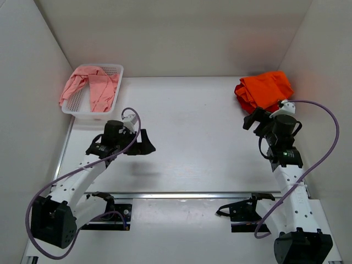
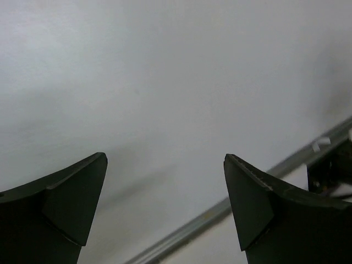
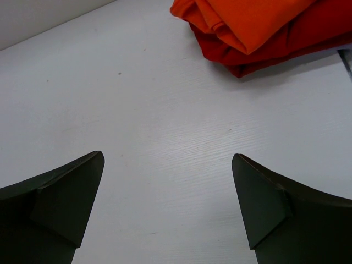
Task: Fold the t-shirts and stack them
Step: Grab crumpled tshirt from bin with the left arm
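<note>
A salmon-pink t-shirt [image 1: 91,88] lies crumpled in the white mesh basket [image 1: 116,70] at the back left. A folded bright orange t-shirt [image 1: 268,88] lies on a folded red t-shirt [image 1: 242,100] at the back right; both show in the right wrist view, orange [image 3: 250,19] over red [image 3: 286,47]. My left gripper [image 1: 147,143] is open and empty over bare table, in front of the basket; its wrist view shows the table [image 2: 165,82] and a metal rail. My right gripper [image 1: 254,118] is open and empty, just in front of the stack.
White walls enclose the table on the left, back and right. A metal rail [image 1: 181,193] runs across near the arm bases, also in the left wrist view [image 2: 220,212]. Purple cables loop from both arms.
</note>
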Robot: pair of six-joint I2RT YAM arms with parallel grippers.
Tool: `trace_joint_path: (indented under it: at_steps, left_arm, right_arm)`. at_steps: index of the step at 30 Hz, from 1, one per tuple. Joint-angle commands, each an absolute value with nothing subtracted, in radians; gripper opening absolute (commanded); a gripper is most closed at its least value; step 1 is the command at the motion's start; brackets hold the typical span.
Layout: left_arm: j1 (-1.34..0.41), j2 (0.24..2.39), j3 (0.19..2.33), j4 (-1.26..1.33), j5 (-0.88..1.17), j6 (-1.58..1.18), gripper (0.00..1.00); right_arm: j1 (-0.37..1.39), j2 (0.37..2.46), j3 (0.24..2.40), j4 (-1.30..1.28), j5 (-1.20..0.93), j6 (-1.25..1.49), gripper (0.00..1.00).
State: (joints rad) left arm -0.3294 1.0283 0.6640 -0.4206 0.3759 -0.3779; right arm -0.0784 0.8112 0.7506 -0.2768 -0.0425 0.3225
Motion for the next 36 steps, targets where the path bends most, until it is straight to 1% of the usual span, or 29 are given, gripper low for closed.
trace_joint_path:
  at_steps: [1, 2, 3, 4, 5, 6, 7, 8, 9, 10, 11, 12, 13, 14, 15, 17, 18, 20, 25, 29, 31, 32, 34, 35, 36]
  left_arm:
    - [-0.191, 0.991, 0.768, -0.287, 0.322, -0.304, 0.98]
    - [-0.134, 1.023, 0.849, -0.293, 0.289, -0.296, 0.99]
    - [-0.106, 1.072, 0.942, -0.301, 0.261, -0.275, 0.85]
    - [-0.050, 1.145, 0.990, -0.299, 0.218, -0.264, 0.24]
    - [-0.029, 1.187, 1.106, -0.316, 0.174, -0.256, 0.04]
    - [-0.025, 1.284, 1.227, -0.349, 0.103, -0.226, 0.00]
    - [-0.023, 1.398, 1.296, -0.376, 0.033, -0.188, 0.00]
    - [-0.015, 1.457, 1.428, -0.437, 0.002, -0.172, 0.08]
    - [-0.002, 1.576, 1.559, -0.481, -0.032, -0.151, 0.43]
    - [-0.002, 1.685, 1.618, -0.503, -0.041, -0.155, 0.61]
    - [0.053, 1.792, 1.723, -0.534, -0.019, -0.173, 0.61]
    - [0.080, 1.837, 1.826, -0.554, -0.012, -0.181, 0.62]
    - [0.093, 1.926, 1.915, -0.567, -0.005, -0.207, 0.64]
    - [0.122, 2.003, 1.954, -0.572, 0.000, -0.222, 0.65]
    - [0.129, 2.032, 2.017, -0.578, -0.005, -0.225, 0.65]
    - [0.144, 2.156, 2.106, -0.580, -0.067, -0.229, 0.65]
    - [0.153, 2.181, 2.150, -0.589, -0.080, -0.227, 0.65]
    - [0.176, 2.253, 2.177, -0.578, -0.089, -0.232, 0.65]
    - [0.207, 2.333, 2.114, -0.551, -0.026, -0.255, 0.66]
    - [0.213, 2.419, 2.126, -0.583, 0.017, -0.278, 0.67]
    - [0.213, 2.471, 2.186, -0.632, 0.046, -0.285, 0.65]
    - [0.216, 2.508, 2.236, -0.644, 0.072, -0.285, 0.61]
    - [0.204, 2.572, 2.336, -0.725, 0.084, -0.276, 0.46]
    - [0.209, 2.615, 2.420, -0.776, 0.087, -0.265, 0.20]
    - [0.206, 2.658, 2.462, -0.800, 0.090, -0.267, 0.00]
  right_arm:
    - [-0.067, 0.808, 0.756, -0.242, -0.034, 0.327, 1.00]
    - [-0.086, 0.808, 0.756, -0.227, -0.052, 0.336, 0.99]
    - [-0.092, 0.814, 0.756, -0.212, -0.084, 0.344, 0.99]
    - [-0.118, 0.824, 0.744, -0.200, -0.112, 0.354, 1.00]
    - [-0.124, 0.827, 0.747, -0.184, -0.123, 0.362, 1.00]
    - [-0.139, 0.842, 0.746, -0.166, -0.142, 0.370, 0.99]
    - [-0.138, 0.857, 0.755, -0.164, -0.147, 0.373, 0.99]
    - [-0.130, 0.868, 0.759, -0.158, -0.144, 0.374, 0.99]
    - [-0.121, 0.879, 0.770, -0.160, -0.149, 0.368, 0.99]
    - [-0.117, 0.897, 0.781, -0.155, -0.152, 0.367, 0.99]
    - [-0.103, 0.911, 0.785, -0.158, -0.153, 0.361, 0.99]
    - [-0.092, 0.923, 0.788, -0.158, -0.156, 0.353, 0.99]
    - [-0.083, 0.931, 0.790, -0.155, -0.161, 0.351, 0.99]
    - [-0.080, 0.948, 0.802, -0.153, -0.163, 0.345, 0.99]
    - [-0.074, 0.953, 0.801, -0.147, -0.170, 0.336, 0.99]
    - [-0.064, 0.997, 0.822, -0.137, -0.172, 0.325, 0.99]
    - [-0.067, 1.005, 0.822, -0.143, -0.181, 0.321, 0.99]
    - [-0.061, 1.069, 0.850, -0.129, -0.207, 0.310, 0.99]
    - [-0.040, 1.172, 0.885, -0.120, -0.203, 0.291, 0.99]
    - [-0.041, 1.206, 0.877, -0.091, -0.236, 0.310, 0.99]
    - [-0.049, 1.204, 0.868, -0.083, -0.248, 0.325, 1.00]
    - [-0.048, 1.195, 0.865, -0.078, -0.250, 0.324, 0.99]
    - [-0.067, 1.195, 0.862, -0.077, -0.258, 0.333, 0.99]
    - [-0.074, 1.198, 0.864, -0.077, -0.267, 0.333, 0.99]
    - [-0.077, 1.190, 0.864, -0.075, -0.270, 0.333, 0.99]
